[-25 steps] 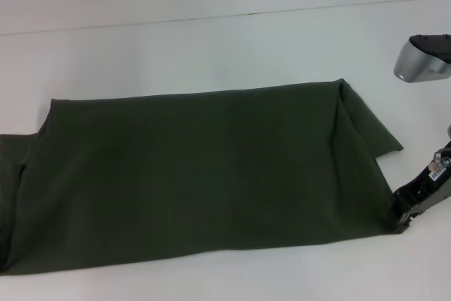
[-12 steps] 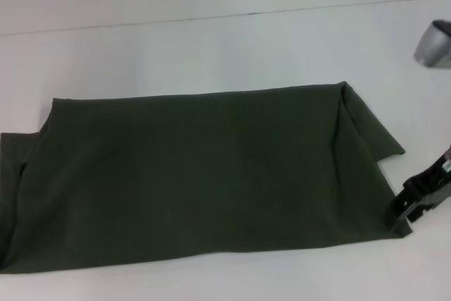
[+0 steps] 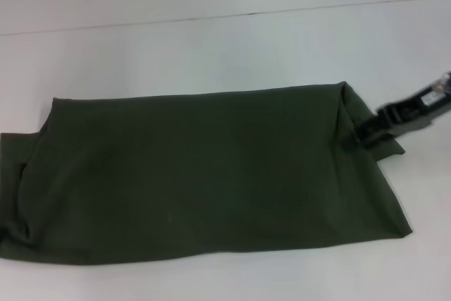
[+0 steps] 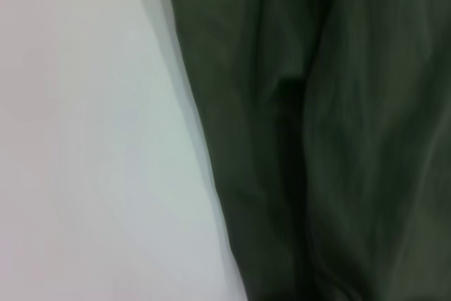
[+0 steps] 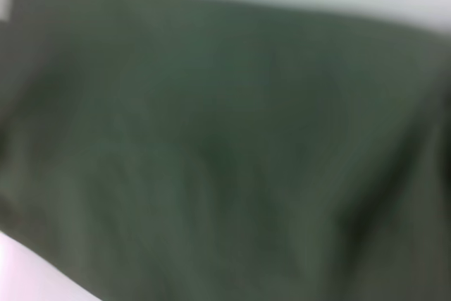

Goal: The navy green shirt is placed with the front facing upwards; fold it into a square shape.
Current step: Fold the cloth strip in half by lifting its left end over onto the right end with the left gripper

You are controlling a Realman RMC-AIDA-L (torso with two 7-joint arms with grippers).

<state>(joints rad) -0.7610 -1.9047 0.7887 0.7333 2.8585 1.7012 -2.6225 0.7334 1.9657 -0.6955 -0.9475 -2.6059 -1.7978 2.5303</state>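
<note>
The navy green shirt (image 3: 204,174) lies flat across the white table (image 3: 211,47) as a long band with plain green cloth facing up. A small flap sticks out at its right end. My right gripper (image 3: 361,135) is at that right end, its dark tip over the flap near the far corner. Green cloth (image 5: 225,153) fills the right wrist view. The left wrist view shows the shirt's creased edge (image 4: 338,139) beside bare table (image 4: 84,139). The left gripper is out of sight.
A seam line (image 3: 282,12) crosses the white table behind the shirt. Bare table surface lies beyond the shirt's far edge and along its near edge.
My right gripper has moved from the shirt's near right corner up to the flap at the far right end. The near right corner now lies flat. The shirt has barely shifted.
</note>
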